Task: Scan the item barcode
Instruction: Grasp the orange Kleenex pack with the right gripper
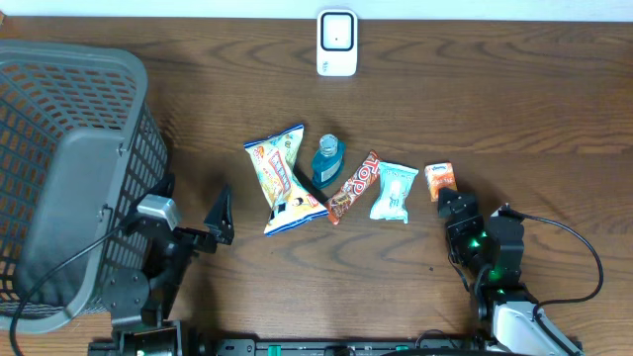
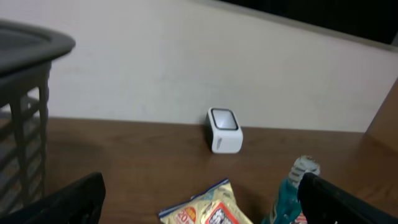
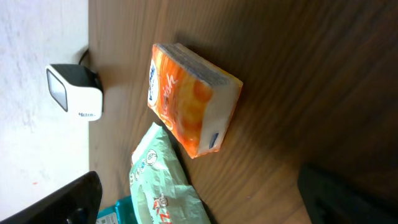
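The red candy bar [image 1: 354,187] near the middle of the table [image 1: 514,89] carries large white letters, of which only "OP" can be made out. The snack bag [image 2: 205,210] shows a "20" on a red spot. The orange pack [image 3: 186,99], the green pack [image 3: 163,186] and the scanner [image 3: 76,93] by the far edge bear print too blurred to read.

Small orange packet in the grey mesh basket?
No, the small orange packet lies on the wooden table, well away from the grey mesh basket.

Pack [image 3: 189,99] orange; scanner [image 1: 336,43] white; basket [image 1: 74,61] grey lattice; bottle [image 1: 327,161] blue; table [image 1: 514,99] brown woodgrain.
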Robot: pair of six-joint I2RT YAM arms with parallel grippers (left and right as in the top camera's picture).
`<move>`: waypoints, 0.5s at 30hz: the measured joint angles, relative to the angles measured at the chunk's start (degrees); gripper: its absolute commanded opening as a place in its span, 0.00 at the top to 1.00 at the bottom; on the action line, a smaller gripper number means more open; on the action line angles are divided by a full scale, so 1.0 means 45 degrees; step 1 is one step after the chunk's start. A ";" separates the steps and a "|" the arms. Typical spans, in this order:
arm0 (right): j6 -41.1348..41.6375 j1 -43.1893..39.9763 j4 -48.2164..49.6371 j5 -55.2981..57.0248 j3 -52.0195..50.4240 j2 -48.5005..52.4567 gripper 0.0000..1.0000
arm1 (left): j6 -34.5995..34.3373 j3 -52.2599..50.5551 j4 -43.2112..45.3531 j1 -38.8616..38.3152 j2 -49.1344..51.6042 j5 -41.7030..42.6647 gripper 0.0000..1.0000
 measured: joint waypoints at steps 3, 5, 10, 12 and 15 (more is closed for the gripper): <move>-0.0005 0.0000 -0.0141 0.0189 -0.0010 0.0092 0.14 | 0.0005 0.0000 0.0000 0.0000 0.0437 -0.0078 0.02; 0.0073 0.0015 -0.0131 0.0306 -0.0010 0.0092 0.09 | 0.0000 0.0000 0.0000 0.0000 0.0709 -0.0141 0.02; 0.0423 0.0019 -0.0039 0.0544 0.0024 0.0092 0.06 | 0.0000 0.0000 0.0000 0.0000 0.1093 -0.0151 0.02; 0.0525 0.0019 -0.0005 0.0583 0.0024 0.0092 0.06 | 0.0000 0.0000 0.0000 0.0000 0.1161 -0.0151 0.01; 0.0607 0.0019 0.0005 0.0617 0.0024 0.0092 0.07 | 0.0000 0.0000 -0.0019 0.0000 0.1190 -0.0151 0.02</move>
